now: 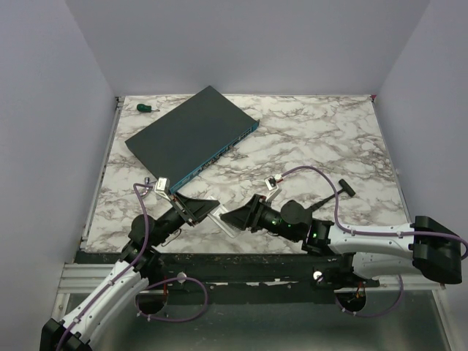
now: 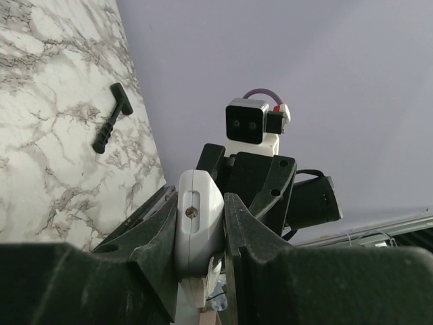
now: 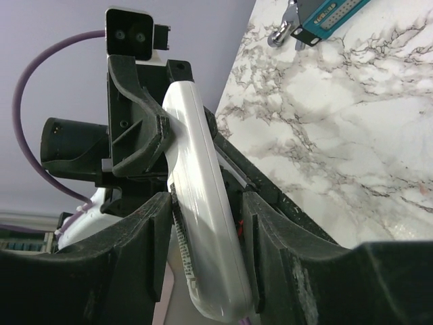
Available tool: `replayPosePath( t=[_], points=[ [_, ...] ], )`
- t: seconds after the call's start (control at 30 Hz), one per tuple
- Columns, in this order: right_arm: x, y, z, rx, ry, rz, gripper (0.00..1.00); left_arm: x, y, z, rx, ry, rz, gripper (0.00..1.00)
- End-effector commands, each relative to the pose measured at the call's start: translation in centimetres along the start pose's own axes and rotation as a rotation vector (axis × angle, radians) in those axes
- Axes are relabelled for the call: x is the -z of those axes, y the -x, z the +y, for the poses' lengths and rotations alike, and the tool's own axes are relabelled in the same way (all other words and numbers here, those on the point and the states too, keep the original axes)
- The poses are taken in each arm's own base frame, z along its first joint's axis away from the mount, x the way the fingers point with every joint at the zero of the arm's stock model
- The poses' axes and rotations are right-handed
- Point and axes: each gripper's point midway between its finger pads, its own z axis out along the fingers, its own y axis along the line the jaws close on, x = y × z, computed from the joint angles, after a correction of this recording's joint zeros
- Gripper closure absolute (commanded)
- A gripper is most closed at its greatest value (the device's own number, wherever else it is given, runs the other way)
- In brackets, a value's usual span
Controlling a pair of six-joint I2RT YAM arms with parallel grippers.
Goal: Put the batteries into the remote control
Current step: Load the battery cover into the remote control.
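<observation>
The white remote control (image 1: 225,224) hangs in the air above the table's near edge, between my two arms. My left gripper (image 1: 203,209) is shut on one end of it; the left wrist view shows that end (image 2: 197,220), with a small screw hole, pinched between both fingers. My right gripper (image 3: 206,250) has the other end of the remote control (image 3: 203,217) slanting between its fingers, not gripped. In the top view the right gripper (image 1: 232,218) faces the left one closely. No batteries are in view.
A big dark flat box with a blue edge (image 1: 191,139) lies at the back left. A green-handled screwdriver (image 1: 146,107) sits in the far left corner. A black T-shaped tool (image 1: 344,190) lies to the right.
</observation>
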Motion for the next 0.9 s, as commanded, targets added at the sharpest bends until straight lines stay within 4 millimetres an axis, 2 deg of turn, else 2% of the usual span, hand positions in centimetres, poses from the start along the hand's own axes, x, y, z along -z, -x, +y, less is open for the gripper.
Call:
replayPosePath(
  t=[0.0,0.13,0.17,0.27,0.37,0.53,0.73,0.87],
  points=[
    [-0.3,0.3,0.5,-0.010,0.007,-0.011,0.51,0.1,0.0,-2.3,-0.028,-0.077,0.008,1.00],
    [-0.3,0.2,0.5,-0.004,0.004,-0.008,0.51,0.1,0.0,-2.4,-0.031,-0.080,0.009,1.00],
    [-0.3,0.3,0.6,0.000,0.005,-0.010,0.46,0.1,0.0,-2.3,-0.031,-0.078,0.009,1.00],
    [-0.3,0.4,0.7,0.014,0.005,-0.009,0.23,0.1,0.0,-2.3,-0.033,-0.078,0.008,1.00],
    [-0.2,0.5,0.7,0.029,-0.003,-0.010,0.15,0.1,0.0,-2.1,-0.029,-0.075,0.010,1.00],
    [0.3,0.4,0.7,0.066,0.004,0.005,0.17,0.1,-0.1,-2.5,-0.036,-0.084,0.014,1.00],
    [1.2,0.3,1.6,0.132,0.038,0.033,0.30,-0.1,-0.7,-3.3,-0.055,-0.113,0.066,1.00],
    [1.5,0.1,2.0,0.178,0.046,0.065,0.32,-0.2,-1.7,-4.4,-0.079,-0.154,0.138,1.00]
  ],
)
